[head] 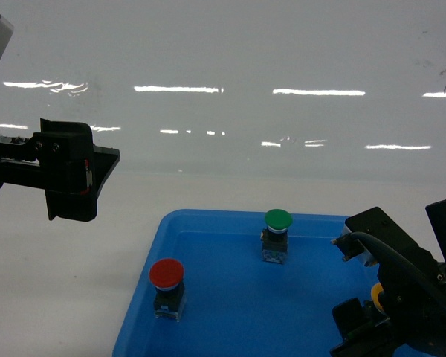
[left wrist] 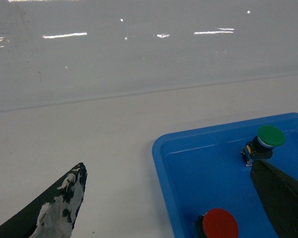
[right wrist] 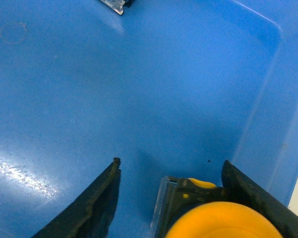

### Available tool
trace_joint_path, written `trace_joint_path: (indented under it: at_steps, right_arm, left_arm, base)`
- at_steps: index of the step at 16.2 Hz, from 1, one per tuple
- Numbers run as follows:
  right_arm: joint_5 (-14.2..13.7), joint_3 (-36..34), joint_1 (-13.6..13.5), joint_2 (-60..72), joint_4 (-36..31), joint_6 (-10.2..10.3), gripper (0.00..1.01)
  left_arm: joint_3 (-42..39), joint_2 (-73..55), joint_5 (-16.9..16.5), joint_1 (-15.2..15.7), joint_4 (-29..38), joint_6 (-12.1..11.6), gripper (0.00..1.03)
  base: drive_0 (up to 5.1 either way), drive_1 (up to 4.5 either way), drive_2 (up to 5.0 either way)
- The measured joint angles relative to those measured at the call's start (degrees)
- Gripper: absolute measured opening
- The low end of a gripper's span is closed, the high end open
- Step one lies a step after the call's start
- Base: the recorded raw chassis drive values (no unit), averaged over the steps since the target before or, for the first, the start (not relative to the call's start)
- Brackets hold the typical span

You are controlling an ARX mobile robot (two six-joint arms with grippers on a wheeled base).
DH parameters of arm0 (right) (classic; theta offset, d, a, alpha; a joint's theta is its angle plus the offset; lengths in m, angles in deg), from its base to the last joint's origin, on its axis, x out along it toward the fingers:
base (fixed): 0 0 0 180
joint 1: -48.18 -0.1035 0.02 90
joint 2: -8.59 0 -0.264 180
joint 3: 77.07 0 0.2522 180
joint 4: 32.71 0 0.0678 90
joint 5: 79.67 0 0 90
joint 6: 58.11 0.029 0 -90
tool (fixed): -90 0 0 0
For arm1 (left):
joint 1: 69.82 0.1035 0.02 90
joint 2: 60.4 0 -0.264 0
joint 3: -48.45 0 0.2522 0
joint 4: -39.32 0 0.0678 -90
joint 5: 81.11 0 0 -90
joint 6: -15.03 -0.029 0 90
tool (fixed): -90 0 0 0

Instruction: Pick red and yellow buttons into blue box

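Note:
The red button [head: 167,275] stands on its dark base near the front left of a shallow blue tray [head: 230,320]. It also shows at the bottom of the left wrist view [left wrist: 219,225]. The yellow button [right wrist: 223,220] sits in the tray's right corner between the fingers of my open right gripper [right wrist: 171,162]. The right finger is against it, and a gap separates it from the left finger. In the head view a bit of yellow cap [head: 376,295] shows under the right gripper [head: 372,305]. My left gripper [head: 78,171] hangs open and empty, left of the tray. The blue box is out of view.
A green-capped button [head: 277,220] stands at the tray's back middle, also seen in the left wrist view [left wrist: 269,136]. The tray's side wall [right wrist: 268,114] rises close to the right of the yellow button. White table [head: 59,282] lies left of and behind the tray.

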Motion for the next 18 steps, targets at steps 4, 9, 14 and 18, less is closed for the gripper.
trace_joint_path:
  at_steps: [4, 9, 14, 18]
  right_arm:
    - [-2.25, -2.03, 0.02, 0.35, -5.2, 0.17, 0.31]
    - [-2.69, -5.73, 0.57, -5.27, -9.9, 0.15, 0.31]
    - [-2.34, -13.31, 4.94, -21.92, -13.31, 1.36, 0.31]
    - [-3.89, -23.37, 7.54, -41.13, -14.75, 2.43, 0.31]
  left_arm:
    - [0.0, 0.0, 0.0, 0.0, 0.0, 0.0, 0.98]
    - [0.0, 0.0, -0.02, 0.0, 0.0, 0.0, 0.98]
    - [0.0, 0.0, -0.02, 0.0, 0.02, 0.02, 0.98]
    - [0.02, 0.0, 0.0, 0.0, 0.02, 0.02, 0.98]
  base:
    - [0.0, 0.0, 0.0]
    - [0.0, 0.0, 0.0]
    - [0.0, 0.0, 0.0]
    - [0.0, 0.0, 0.0]
